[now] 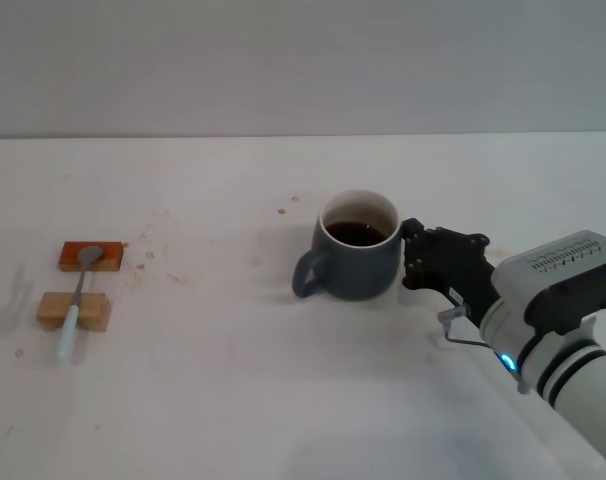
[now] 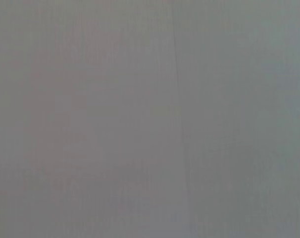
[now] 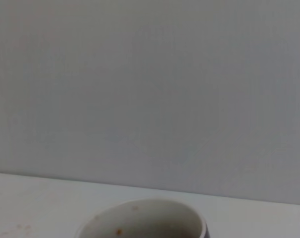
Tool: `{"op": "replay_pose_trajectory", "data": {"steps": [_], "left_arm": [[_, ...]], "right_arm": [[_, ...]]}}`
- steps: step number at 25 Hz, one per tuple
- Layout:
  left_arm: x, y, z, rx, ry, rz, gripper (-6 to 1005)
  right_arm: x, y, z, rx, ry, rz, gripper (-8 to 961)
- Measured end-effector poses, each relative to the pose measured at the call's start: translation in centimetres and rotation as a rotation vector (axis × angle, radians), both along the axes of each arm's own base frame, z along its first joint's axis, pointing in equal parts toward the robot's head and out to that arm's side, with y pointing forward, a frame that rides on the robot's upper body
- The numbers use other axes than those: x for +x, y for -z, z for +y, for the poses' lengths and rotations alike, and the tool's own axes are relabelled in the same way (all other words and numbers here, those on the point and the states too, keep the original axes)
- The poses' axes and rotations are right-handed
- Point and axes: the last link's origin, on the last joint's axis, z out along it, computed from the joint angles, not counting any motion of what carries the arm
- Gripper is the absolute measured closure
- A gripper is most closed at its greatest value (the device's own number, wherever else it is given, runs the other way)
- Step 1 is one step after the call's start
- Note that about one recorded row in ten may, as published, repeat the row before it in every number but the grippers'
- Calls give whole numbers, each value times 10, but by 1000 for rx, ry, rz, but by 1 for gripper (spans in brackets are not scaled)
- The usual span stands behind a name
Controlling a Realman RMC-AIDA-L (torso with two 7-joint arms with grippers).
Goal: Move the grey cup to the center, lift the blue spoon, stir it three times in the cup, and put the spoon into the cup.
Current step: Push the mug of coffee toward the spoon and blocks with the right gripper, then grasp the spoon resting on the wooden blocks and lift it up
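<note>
White table [image 1: 283,400] underneath it all. Right gripper [image 1: 415,255] up against the right side of the grey cup [image 1: 355,262] near the middle, handle facing left; grip impossible to judge. Far left, blue spoon [image 1: 79,300] lying across two wooden blocks [image 1: 75,311].

You've got a white table [image 1: 213,400] with brownish stains. The grey cup [image 1: 355,258] sits around its middle, and two wooden blocks [image 1: 83,283] lie near the left edge, well apart from it.
</note>
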Motion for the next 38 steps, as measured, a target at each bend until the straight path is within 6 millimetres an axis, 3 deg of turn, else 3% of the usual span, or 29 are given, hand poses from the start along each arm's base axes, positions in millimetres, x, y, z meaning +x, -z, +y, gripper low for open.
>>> {"op": "replay_pose_trajectory", "data": {"steps": [13,27,31,38], "left_arm": [[0,-1,0,6,0,2,198],[-1,-1,-1,6,-1,6,199],[-1,-1,-4,9,-2,5,200],[-1,11,-19,-50,10,-3,201]], "right_arm": [[-23,14,0,-73,-61,-4,955],[-35,24,-5,-123,-106,-17,954],[-28,15,-5,-64,-90,15,954],[15,-26,-3,137,-1,39,954]]}}
